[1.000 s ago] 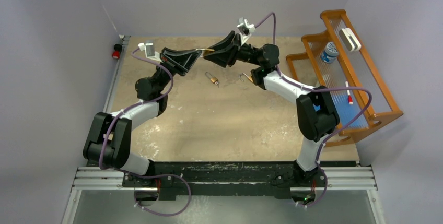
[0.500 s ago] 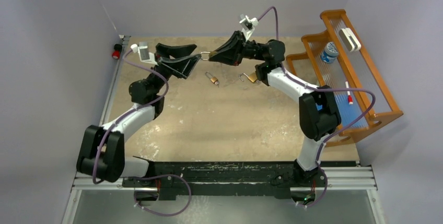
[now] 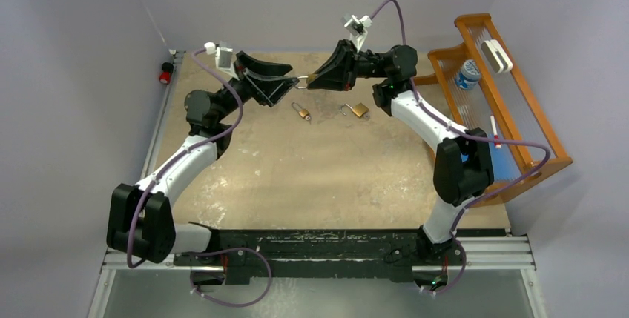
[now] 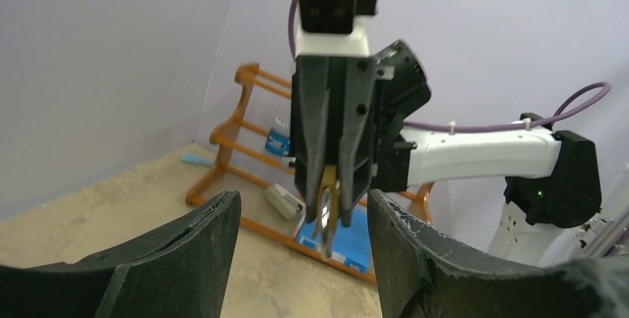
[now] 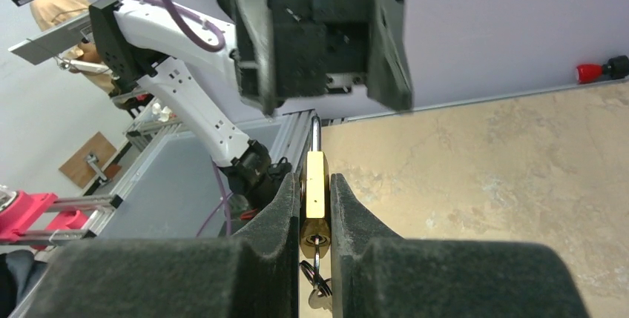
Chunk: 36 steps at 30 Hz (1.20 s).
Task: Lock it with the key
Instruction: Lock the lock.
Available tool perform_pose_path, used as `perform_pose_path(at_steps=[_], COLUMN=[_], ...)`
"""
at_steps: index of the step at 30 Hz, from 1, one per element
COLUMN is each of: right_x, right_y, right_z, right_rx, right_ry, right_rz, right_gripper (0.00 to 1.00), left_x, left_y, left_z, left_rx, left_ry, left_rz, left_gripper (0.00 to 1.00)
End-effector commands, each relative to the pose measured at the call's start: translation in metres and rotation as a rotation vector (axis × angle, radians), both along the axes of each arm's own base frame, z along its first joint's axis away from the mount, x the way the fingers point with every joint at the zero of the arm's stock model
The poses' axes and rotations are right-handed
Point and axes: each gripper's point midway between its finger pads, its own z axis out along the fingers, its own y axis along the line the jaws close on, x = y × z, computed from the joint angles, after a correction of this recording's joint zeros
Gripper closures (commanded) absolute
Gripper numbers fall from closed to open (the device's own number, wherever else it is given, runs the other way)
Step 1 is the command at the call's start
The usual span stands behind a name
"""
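Note:
A brass padlock (image 5: 314,184) is clamped edge-on in my right gripper (image 5: 314,181), which is shut on its body. Its steel shackle (image 5: 315,131) points out toward the left gripper. A key (image 5: 317,253) sits in the keyhole at the lock's near end, with a ring and a spare key hanging below. In the top view the right gripper (image 3: 311,82) holds the padlock (image 3: 302,79) above the far middle of the table. My left gripper (image 3: 285,87) faces it, open, with the shackle tip between its fingers and touching neither. The left wrist view shows the padlock (image 4: 327,207) between those open fingers (image 4: 194,247).
Two more brass padlocks (image 3: 301,112) (image 3: 358,110) lie on the tan table (image 3: 326,170) below the grippers. A wooden rack (image 3: 519,133) at the right edge holds a blue pad, a pen and a small tub. A red button (image 3: 165,75) sits at the far left corner.
The left gripper let go of the padlock and opened. The right gripper closed on the lock body and carried it slightly right. Both arms shifted slightly to the right.

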Motion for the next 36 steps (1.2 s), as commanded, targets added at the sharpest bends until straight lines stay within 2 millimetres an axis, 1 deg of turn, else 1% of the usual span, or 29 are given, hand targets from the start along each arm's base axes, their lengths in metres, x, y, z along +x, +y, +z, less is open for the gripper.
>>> perform_pose_path(at_steps=[1,7,10,11,14,15,17,18,19,27,36], right_x=[-0.022,-0.023,-0.023,-0.023,-0.023,-0.023,-0.023,-0.022,-0.022,-0.019,-0.016], right_y=[-0.007,-0.007,-0.007,-0.007,-0.007,-0.007,-0.007,-0.007,-0.007,-0.006,-0.002], right_z=[0.043,0.045,0.043,0.044,0.043,0.043,0.043,0.042,0.042,0.044,0.046], right_rx=[0.037,0.038,0.037,0.037,0.034,0.035,0.034,0.033,0.033,0.041,0.05], right_ry=[-0.136,-0.143,-0.139,-0.14,-0.136,-0.137,-0.137,-0.135,-0.134,-0.138,-0.152], right_rz=[0.015,0.015,0.017,0.016,0.017,0.018,0.017,0.018,0.017,-0.002,-0.011], right_gripper=[1.0,1.0,1.0,1.0,1.0,1.0,1.0,1.0,1.0,1.0,1.0], left_x=[-0.006,-0.012,-0.015,-0.016,-0.018,-0.018,-0.019,-0.02,-0.02,-0.025,-0.029], left_y=[-0.01,-0.016,-0.016,-0.016,-0.015,-0.015,-0.016,-0.016,-0.016,-0.019,-0.031], left_z=[-0.002,-0.003,-0.002,-0.001,0.001,0.001,0.001,0.001,0.001,0.002,-0.003], left_rx=[0.04,0.056,0.052,0.049,0.04,0.039,0.037,0.035,0.034,0.001,-0.026], left_ry=[0.018,0.014,0.001,-0.006,-0.016,-0.016,-0.02,-0.019,-0.02,-0.003,0.049], left_rz=[-0.062,-0.097,-0.106,-0.106,-0.11,-0.112,-0.118,-0.123,-0.125,-0.179,-0.257], left_gripper=[0.38,0.45,0.5,0.54,0.67,0.73,0.91,0.97,1.0,1.0,1.0])
